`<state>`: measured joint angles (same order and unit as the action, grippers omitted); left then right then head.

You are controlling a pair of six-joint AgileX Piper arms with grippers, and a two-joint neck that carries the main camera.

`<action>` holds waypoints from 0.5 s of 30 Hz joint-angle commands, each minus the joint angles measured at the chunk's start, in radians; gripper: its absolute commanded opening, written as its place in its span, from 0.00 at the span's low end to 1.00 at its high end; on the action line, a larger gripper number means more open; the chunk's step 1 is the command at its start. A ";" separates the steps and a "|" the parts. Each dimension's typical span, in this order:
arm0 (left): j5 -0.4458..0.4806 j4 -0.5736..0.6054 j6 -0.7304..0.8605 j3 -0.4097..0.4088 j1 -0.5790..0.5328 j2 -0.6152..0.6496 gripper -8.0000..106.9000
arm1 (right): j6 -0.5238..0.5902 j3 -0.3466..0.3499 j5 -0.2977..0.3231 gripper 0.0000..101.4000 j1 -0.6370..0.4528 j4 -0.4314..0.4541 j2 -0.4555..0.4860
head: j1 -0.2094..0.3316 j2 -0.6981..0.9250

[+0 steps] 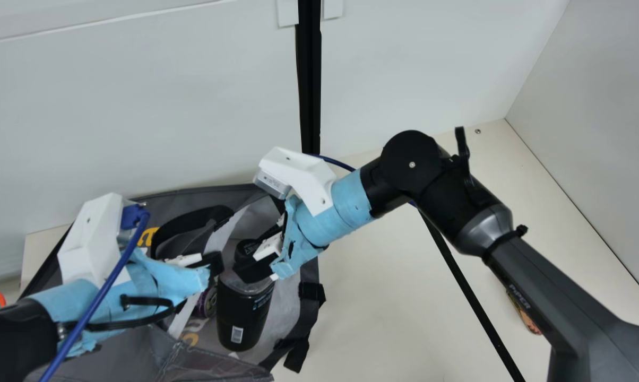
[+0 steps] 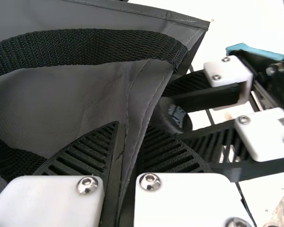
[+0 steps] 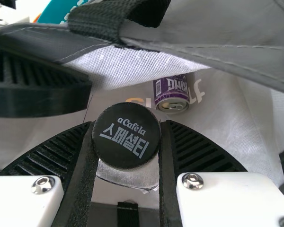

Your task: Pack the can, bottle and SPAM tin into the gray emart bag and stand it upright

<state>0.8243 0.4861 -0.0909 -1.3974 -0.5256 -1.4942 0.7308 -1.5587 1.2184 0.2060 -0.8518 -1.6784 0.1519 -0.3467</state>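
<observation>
In the main view's lower left, the right fingers (image 3: 196,151) are pinching the bottle (image 1: 240,321) by its cap (image 3: 127,137) within the gray bag (image 1: 118,350); the left fingers (image 2: 87,151) are clamping limp bag fabric. The bottle is probably proving stiff, smooth, fairly heavy; the cap is favouring centred pressure.

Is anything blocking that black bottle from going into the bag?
Nothing visible blocks it: the bottle, in the right gripper, is within the bag's opening; the can inside lies to one side, and the left gripper pinches the fabric.
</observation>
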 commanded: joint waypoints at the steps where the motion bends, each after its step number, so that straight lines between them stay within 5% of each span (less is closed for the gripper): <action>1: 0.000 0.000 0.000 0.000 0.000 0.000 0.00 | -0.003 -0.003 0.002 0.00 0.004 0.000 -0.010 | 0.023 -0.002; 15: 0.000 0.000 0.000 0.000 0.000 0.000 0.00 | -0.020 -0.010 0.002 0.00 0.027 -0.006 -0.075 | 0.023 -0.002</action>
<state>0.8243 0.4861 -0.0909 -1.3974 -0.5256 -1.4942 0.7125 -1.5680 1.2175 0.2316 -0.8582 -1.7523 0.1519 -0.3467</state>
